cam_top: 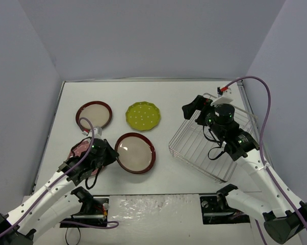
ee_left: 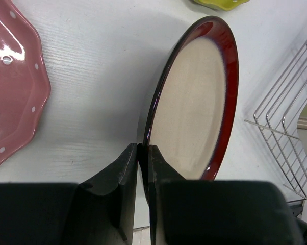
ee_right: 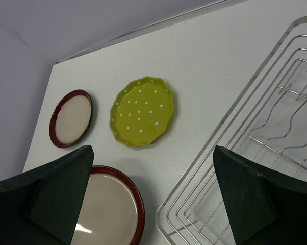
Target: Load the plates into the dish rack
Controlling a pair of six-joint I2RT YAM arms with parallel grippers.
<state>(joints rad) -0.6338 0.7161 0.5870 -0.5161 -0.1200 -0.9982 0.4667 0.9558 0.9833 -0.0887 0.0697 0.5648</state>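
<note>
My left gripper is shut on the left rim of a dark-red-rimmed plate with a beige centre. In the left wrist view the fingers pinch the rim of this plate, which is tilted above the table. A second red-rimmed plate and the yellow-green dotted plate lie flat further back. The pink plate lies partly under my left arm, and shows in the left wrist view. The silver wire dish rack sits on the right with no plates in it. My right gripper is open above the rack's left edge.
Grey walls close in the white table at the back and both sides. The right wrist view shows the rack's near corner, the yellow-green plate and both red-rimmed plates. The arm bases stand at the near edge.
</note>
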